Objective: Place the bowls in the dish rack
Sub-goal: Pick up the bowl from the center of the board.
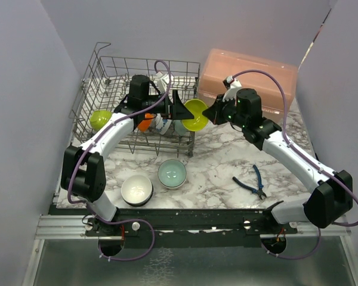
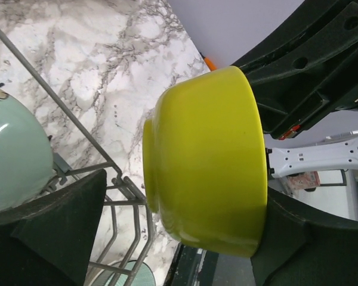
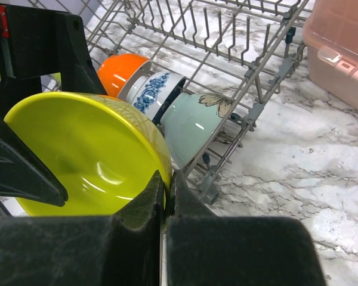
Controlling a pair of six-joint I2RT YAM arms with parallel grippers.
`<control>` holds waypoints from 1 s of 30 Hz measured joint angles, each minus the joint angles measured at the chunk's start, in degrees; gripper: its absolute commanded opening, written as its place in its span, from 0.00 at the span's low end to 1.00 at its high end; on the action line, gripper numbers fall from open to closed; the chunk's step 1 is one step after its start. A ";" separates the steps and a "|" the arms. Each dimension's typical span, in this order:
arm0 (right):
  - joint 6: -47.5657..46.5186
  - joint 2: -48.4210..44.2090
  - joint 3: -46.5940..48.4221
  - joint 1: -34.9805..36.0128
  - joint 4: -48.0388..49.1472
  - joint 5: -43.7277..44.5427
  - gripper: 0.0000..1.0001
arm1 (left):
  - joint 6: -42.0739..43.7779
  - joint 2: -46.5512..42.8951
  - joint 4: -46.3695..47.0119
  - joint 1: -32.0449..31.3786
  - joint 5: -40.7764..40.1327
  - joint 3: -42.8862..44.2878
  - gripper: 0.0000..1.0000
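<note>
writing: embossed marks on the pink box (image 3: 346,53) latch, too blurred to read
right tool (image 3: 167,182): clamped on the rim of the lime-yellow bowl (image 3: 83,149)
left tool (image 1: 182,110): fingers spread apart, one on each side of that bowl
bowl place: on its side at the dish rack (image 1: 101,65) right edge, just beside the pale teal bowl (image 3: 191,122)
room: bare counter (image 1: 221,161) between rack and pliers (image 1: 250,183)

You look down from above and behind the arm bases (image 1: 109,228). Your wrist views sit close, facing each other — both share the lime-yellow bowl (image 2: 209,161) at the edge of the dish rack (image 3: 250,116).
</note>
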 measured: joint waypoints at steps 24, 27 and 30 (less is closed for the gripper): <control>0.66 1.05 0.07 0.00 0.09 -2.14 0.58 | -1.07 1.31 1.03 0.48 2.38 0.00 0.00; 0.94 1.05 0.07 0.00 0.11 -2.34 0.64 | -1.05 1.29 1.09 1.64 1.70 -0.11 0.00; 1.22 1.03 -0.04 0.00 0.37 -2.49 0.75 | -1.07 1.18 1.20 3.23 0.37 -0.48 0.00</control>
